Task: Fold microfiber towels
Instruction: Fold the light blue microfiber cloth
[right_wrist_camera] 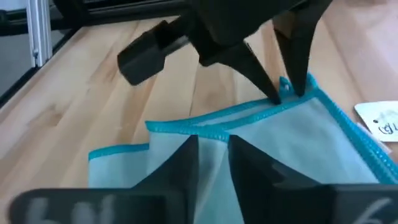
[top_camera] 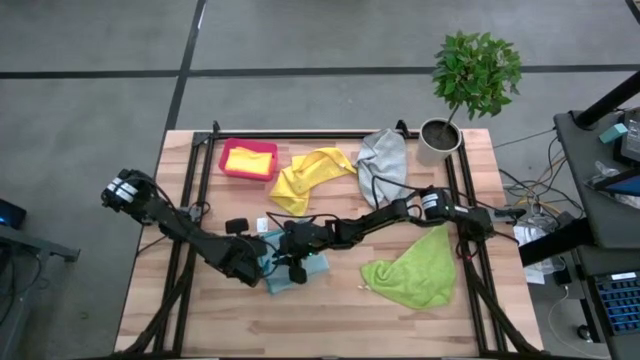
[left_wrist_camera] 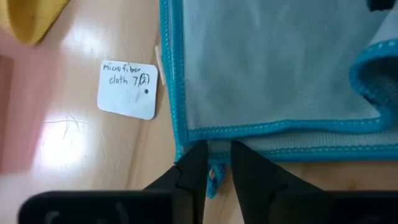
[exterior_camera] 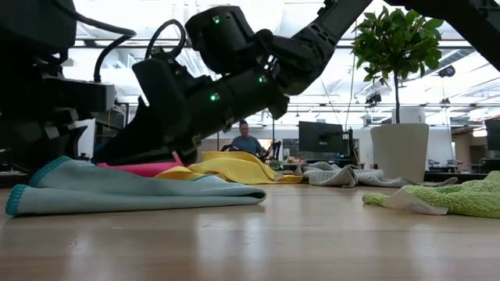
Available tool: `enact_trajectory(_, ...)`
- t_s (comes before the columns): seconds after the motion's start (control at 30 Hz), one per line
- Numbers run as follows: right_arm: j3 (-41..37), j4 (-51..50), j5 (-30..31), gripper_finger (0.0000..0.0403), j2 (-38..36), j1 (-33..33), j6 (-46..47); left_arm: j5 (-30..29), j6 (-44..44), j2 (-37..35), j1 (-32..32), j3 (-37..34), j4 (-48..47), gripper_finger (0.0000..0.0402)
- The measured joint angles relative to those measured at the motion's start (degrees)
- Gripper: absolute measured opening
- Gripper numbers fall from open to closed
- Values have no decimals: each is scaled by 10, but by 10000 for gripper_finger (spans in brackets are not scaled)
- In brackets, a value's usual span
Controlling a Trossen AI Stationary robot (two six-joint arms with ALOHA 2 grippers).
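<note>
Two grippers meet over one folded light blue towel (top_camera: 297,268), with four more cloths spread across the table (top_camera: 330,320)

Counted from above: one yellow towel (top_camera: 312,176) loose beyond the grippers, one yellow towel in the pink bin (top_camera: 248,160), one grey towel (top_camera: 385,157) by the potted plant (top_camera: 460,85), one lime green towel (top_camera: 415,268) off to the right gripper's outer side. The left gripper (left_wrist_camera: 214,165) has its fingers slightly apart, straddling the blue towel's stitched corner; the right gripper (right_wrist_camera: 212,146) also stands slightly parted further along the same edge, and whether either pinches cloth is hard to tell. The left wrist view shows the paper label (left_wrist_camera: 127,89) just beside that gripper; the low view alone shows a person (exterior_camera: 247,142) far behind
</note>
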Motion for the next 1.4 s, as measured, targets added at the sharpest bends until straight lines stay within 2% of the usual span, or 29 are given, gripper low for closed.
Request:
enact_trajectory(0.17, 0, 3, -93, 17, 3, 0, 10, -1, -1, 7, 0, 1, 0, 40)
enact_trajectory(0.27, 6, 7, -212, 10, 1, 5, 44, -1, -1, 7, 0, 1, 0, 34)
enact_trajectory(0.33, 15, 4, -264, 9, 1, 13, 48, -1, -1, 7, 0, 1, 0, 33)
enact_trajectory(0.43, 24, 0, -250, 9, -7, 20, 31, -1, -1, 7, 0, 1, 0, 33)
enact_trajectory(0.5, 25, -9, -186, 9, -16, 16, 11, 0, -3, 6, 0, 1, 0, 33)
enact_trajectory(0.67, 26, -46, 26, 9, -24, -2, -55, 1, -1, 6, 0, 1, 0, 33)
enact_trajectory(0.73, 26, -40, 62, 9, -14, -4, -64, 1, -1, 6, 0, 1, 0, 33)
enact_trajectory(0.83, 26, -35, 54, 9, 4, -6, -53, 2, -1, 6, 0, 1, 0, 33)
enact_trajectory(0.9, 26, -35, 23, 9, 16, -5, -50, 2, -1, 6, 0, 1, 0, 33)
enact_trajectory(1.07, 26, -6, -144, 9, 30, 20, -48, 2, -1, 6, 0, 1, 0, 33)
enact_trajectory(1.2, 27, 6, -150, 9, 22, 34, -85, 2, -1, 6, 0, 1, 0, 33)
enact_trajectory(1.4, 30, -23, -116, 9, 10, 25, -71, 4, -1, 5, 0, 2, -3, 33)
